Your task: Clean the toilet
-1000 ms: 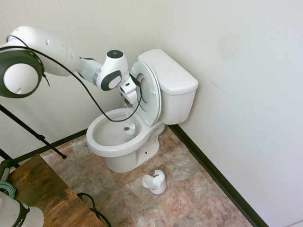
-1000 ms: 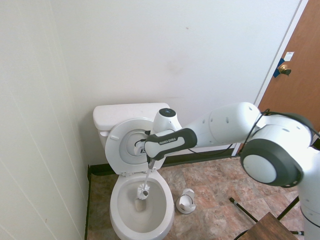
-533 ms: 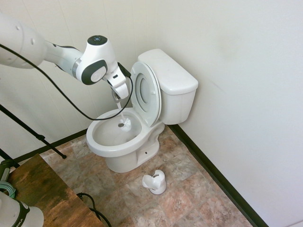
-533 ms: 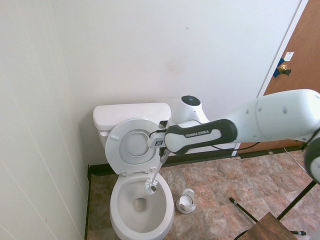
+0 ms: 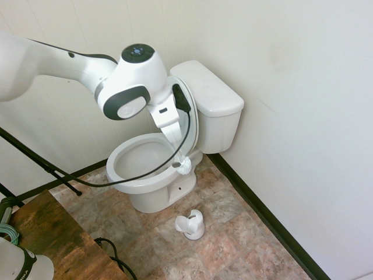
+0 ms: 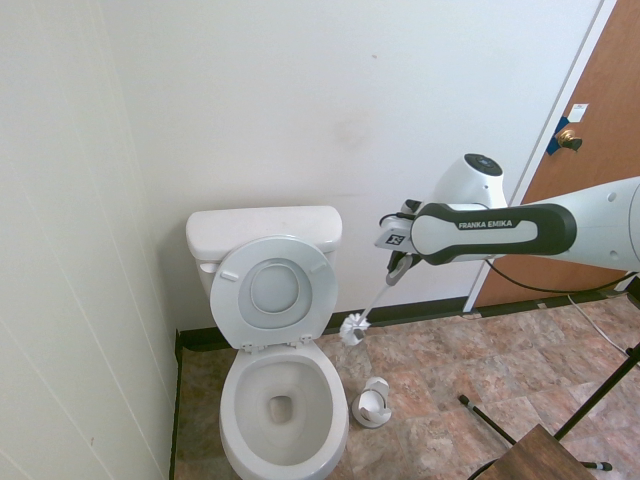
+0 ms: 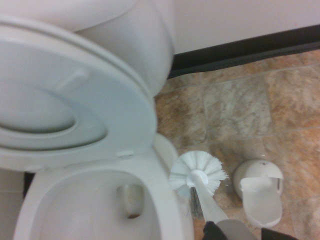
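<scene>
Fingers [image 6: 398, 262] clamped on the slim handle of a white brush [image 6: 353, 326], as far as I can read it from the second exterior view; in the first exterior view they sit hidden behind the wrist, so I lean on the other side. The brush hangs slanted down from the fingers, its bristle head at the low end, in the air and outside the bowl, just past the rim on the side toward the door [image 6: 590, 170]. From the wrist view I see that round head [image 7: 197, 174] over the tiled floor [image 7: 235, 115], between the bowl's edge and the small white brush holder [image 7: 260, 192]. The toilet [image 6: 275, 330] stands below and off to one side of the fingers, against the wall, its seat and lid tipped up against the tank, the bowl open. The holder [image 5: 190, 224] rests on the floor beside the toilet's base, lower than the fingers and apart from the brush head.
</scene>
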